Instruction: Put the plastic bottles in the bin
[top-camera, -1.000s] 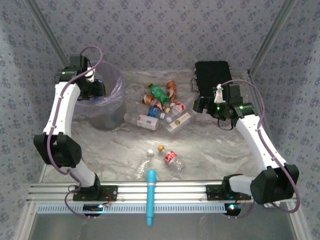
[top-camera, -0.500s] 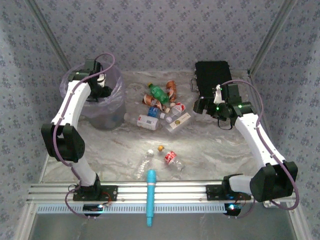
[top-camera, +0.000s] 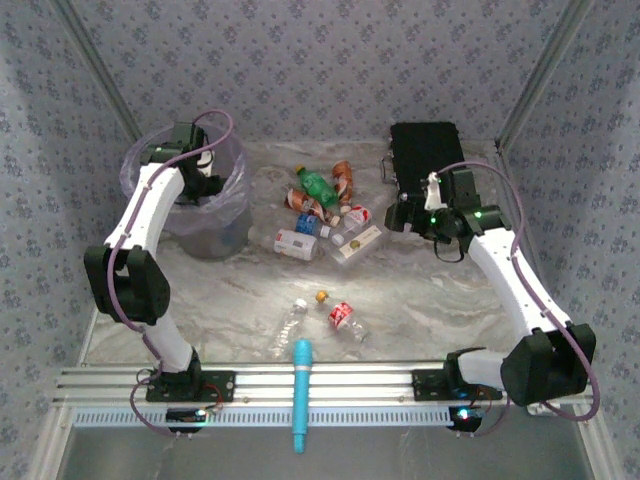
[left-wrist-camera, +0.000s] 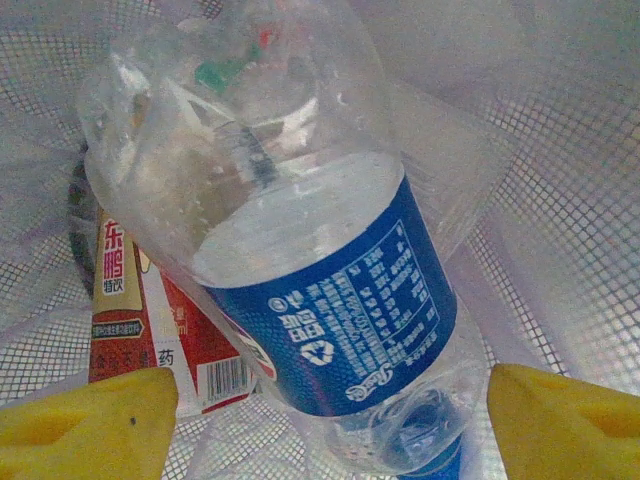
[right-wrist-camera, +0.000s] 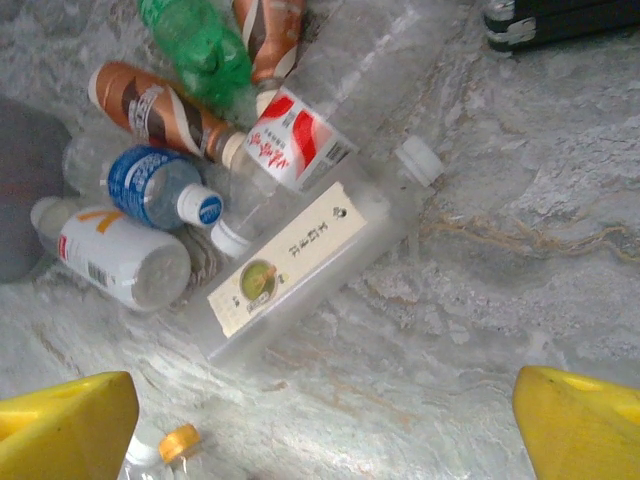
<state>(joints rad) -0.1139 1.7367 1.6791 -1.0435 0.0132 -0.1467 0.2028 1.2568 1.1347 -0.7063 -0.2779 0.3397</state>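
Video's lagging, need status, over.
Left gripper open at bin, blue-label bottle inside. Right gripper open above bottle pile. Black case off to the right.

light: bright, overhead | glare: table (top-camera: 300, 278) ctr washed out | top view soft | wrist views sharper

Left fingers (left-wrist-camera: 80, 425) and right fingers (right-wrist-camera: 60, 430) both wide apart.

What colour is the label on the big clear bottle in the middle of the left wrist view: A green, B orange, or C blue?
C: the clear bottle lying in the bin under the open left gripper has a blue label with white print wrapped around its body.
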